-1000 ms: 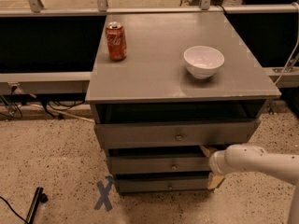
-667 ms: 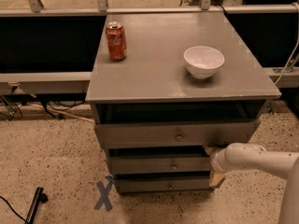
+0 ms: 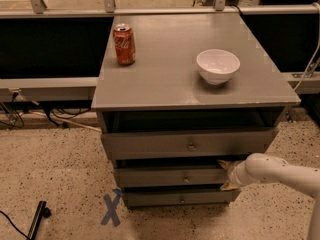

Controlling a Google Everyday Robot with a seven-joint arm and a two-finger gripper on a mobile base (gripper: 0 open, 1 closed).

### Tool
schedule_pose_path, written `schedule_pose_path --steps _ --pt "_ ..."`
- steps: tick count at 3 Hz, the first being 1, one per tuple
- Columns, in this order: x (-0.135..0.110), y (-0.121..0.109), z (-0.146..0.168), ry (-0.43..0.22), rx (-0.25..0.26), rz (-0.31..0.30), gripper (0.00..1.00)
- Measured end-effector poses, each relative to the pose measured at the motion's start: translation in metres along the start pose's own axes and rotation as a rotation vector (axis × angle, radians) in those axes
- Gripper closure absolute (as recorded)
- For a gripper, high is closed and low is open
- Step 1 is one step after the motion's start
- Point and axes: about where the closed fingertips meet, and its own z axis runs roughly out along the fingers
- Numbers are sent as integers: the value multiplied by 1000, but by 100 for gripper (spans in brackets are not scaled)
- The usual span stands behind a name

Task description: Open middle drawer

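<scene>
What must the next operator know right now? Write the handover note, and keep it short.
Claw: low on the cabinet's right side, at the right end of the middle drawer, well away from its knob.
Middle drawer: second of three. Its front sits behind the top drawer and looks not yet pulled out.
Done: the approach.
Left: pull the drawer out towards the camera.
The red can and white bowl on top are not involved.
</scene>
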Motion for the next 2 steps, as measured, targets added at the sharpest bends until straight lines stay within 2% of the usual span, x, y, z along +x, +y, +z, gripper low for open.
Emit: schedule_pose_path --steps 1,2 --pt "-12 10 -6 -50 -13 -15 41" --pt "-19 30 -22 -63 -30 -22 40"
